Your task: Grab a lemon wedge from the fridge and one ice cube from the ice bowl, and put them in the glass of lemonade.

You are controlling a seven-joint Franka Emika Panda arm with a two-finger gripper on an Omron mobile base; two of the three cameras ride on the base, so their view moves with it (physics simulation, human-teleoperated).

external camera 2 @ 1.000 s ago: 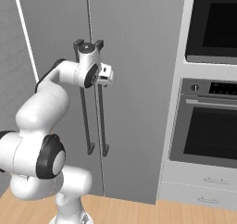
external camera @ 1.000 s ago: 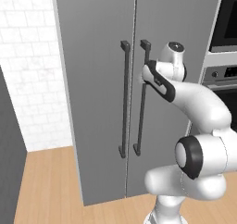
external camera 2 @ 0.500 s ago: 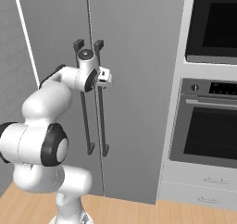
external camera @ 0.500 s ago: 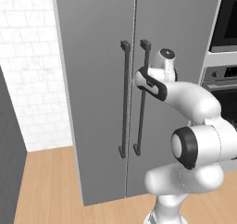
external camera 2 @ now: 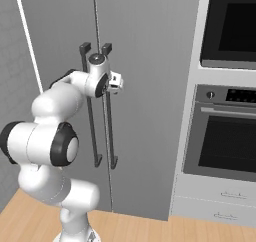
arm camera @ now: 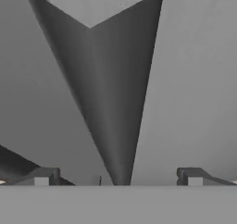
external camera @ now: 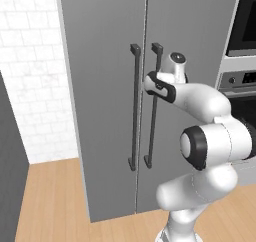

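Note:
The fridge (external camera: 100, 86) (external camera 2: 145, 76) stands with both grey doors closed. Two dark bar handles run down beside the seam between the doors. My gripper (arm camera: 118, 177) is open at the upper part of the right door's handle (external camera: 152, 136) (external camera 2: 110, 136). In the hand view this bar (arm camera: 113, 102) runs up between the two fingertips (arm camera: 41, 177), very close. From the base views, the hand (external camera: 156, 82) (external camera 2: 111, 82) sits right at that handle. The lemon wedge, the ice bowl and the glass of lemonade are out of view.
A built-in oven stack (external camera 2: 225, 136) (external camera: 242, 81) with drawers (external camera 2: 220, 206) below stands right of the fridge. A white brick wall (external camera: 35, 61) and a dark panel (external camera: 7, 161) lie to the left. The wooden floor (external camera: 55, 201) runs in front.
The hand has moved left and in toward the fridge door, closing on the right door's handle. The doors have not moved.

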